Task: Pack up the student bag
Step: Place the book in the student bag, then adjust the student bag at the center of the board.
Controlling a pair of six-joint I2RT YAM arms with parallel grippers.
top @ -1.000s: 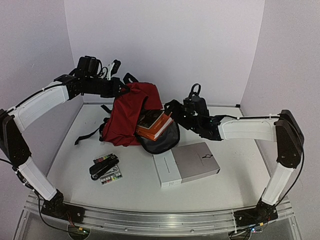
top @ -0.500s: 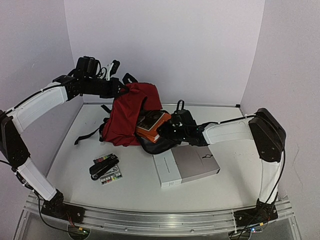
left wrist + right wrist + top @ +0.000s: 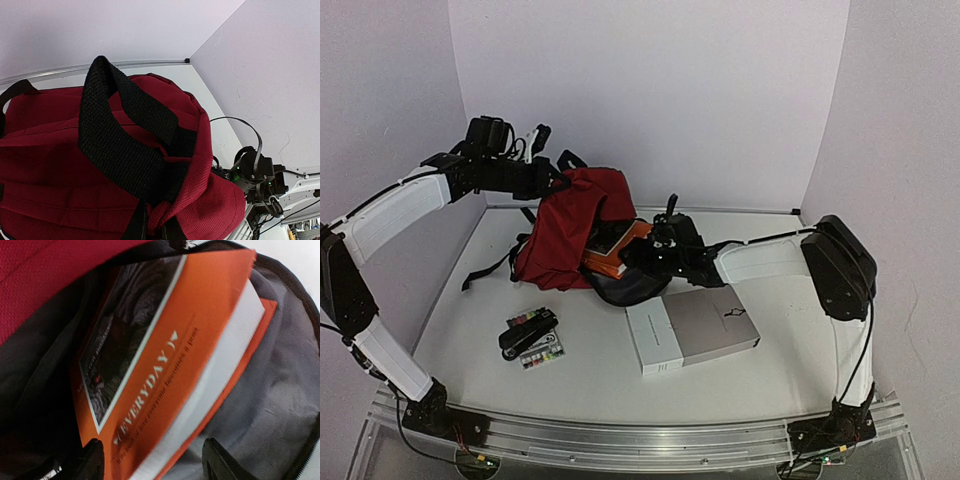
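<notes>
Student bag (image 3: 570, 225): slumping at the worktop's (image 3: 770, 380) back left, mouth gaping toward the right gripper.
Left gripper (image 3: 552, 178): clenching the red fabric beside the black top handle (image 3: 125, 145) of the student bag.
Right gripper (image 3: 154, 442): straddling the orange book (image 3: 190, 340) inside the mouth (squeezing or loose, cannot tell).

Lab enclosure, bare white walls (image 3: 650, 90)

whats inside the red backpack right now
An orange book lies partway in the open mouth of the student bag, on the grey lining. Its inner end sinks into shadow; anything deeper or beneath the book is covered.
</notes>
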